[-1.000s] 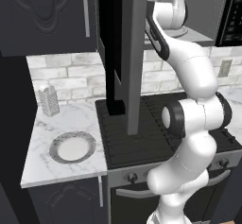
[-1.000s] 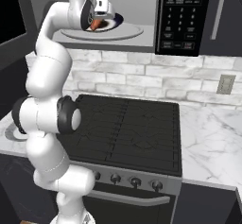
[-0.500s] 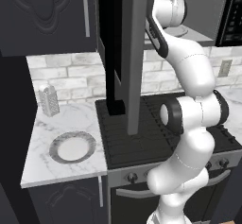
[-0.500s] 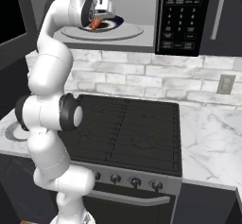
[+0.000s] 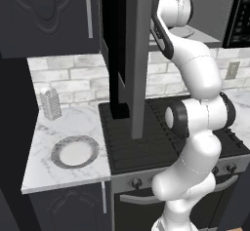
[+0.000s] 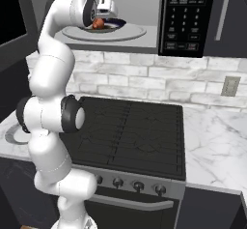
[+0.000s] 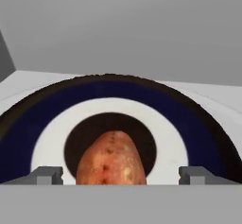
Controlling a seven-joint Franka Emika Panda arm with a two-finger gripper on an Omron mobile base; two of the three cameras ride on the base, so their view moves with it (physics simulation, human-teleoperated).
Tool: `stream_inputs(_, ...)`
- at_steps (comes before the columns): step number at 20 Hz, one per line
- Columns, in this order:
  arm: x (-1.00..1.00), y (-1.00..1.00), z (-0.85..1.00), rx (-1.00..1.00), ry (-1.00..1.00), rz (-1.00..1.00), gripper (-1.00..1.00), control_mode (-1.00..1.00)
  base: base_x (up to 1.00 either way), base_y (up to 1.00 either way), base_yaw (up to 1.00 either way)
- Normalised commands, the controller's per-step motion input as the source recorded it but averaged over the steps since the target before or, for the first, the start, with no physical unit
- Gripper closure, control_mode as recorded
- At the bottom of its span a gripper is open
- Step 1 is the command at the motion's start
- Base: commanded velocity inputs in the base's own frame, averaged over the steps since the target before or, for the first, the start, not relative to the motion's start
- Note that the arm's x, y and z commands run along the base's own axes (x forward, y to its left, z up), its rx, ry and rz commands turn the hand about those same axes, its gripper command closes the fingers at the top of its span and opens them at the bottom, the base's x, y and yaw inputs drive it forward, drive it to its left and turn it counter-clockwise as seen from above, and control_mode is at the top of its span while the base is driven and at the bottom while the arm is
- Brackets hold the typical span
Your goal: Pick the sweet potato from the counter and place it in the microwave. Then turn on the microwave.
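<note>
Bumpy oval sweet potato (image 7: 111, 159) sits on the microwave's (image 6: 144, 10) glossy ringed plate (image 7: 189, 124); gripper (image 7: 121, 175) fingers spread wide, clear of it.

Tool (image 7: 120, 176) jaws spread wide, sweet potato (image 7: 111, 159) released onto plate (image 7: 189, 124).

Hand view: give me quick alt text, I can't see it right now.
A sweet potato lies on the dark centre of a round plate ringed in white and dark blue, inside the pale microwave. The end effector is open, its two grey fingertips standing apart on either side of the sweet potato without touching it.
</note>
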Motion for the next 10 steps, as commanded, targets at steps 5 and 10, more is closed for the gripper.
stream_inputs(5, -0.10, -0.03, 0.00, 0.00, 0.00, 0.00, -1.00, -1.00, 0.00, 0.00, 0.00)
stream_inputs(10, -0.37, -0.05, 0.00, 0.00, -0.08, 0.00, -1.00, -1.00, 0.00, 0.00, 0.00)
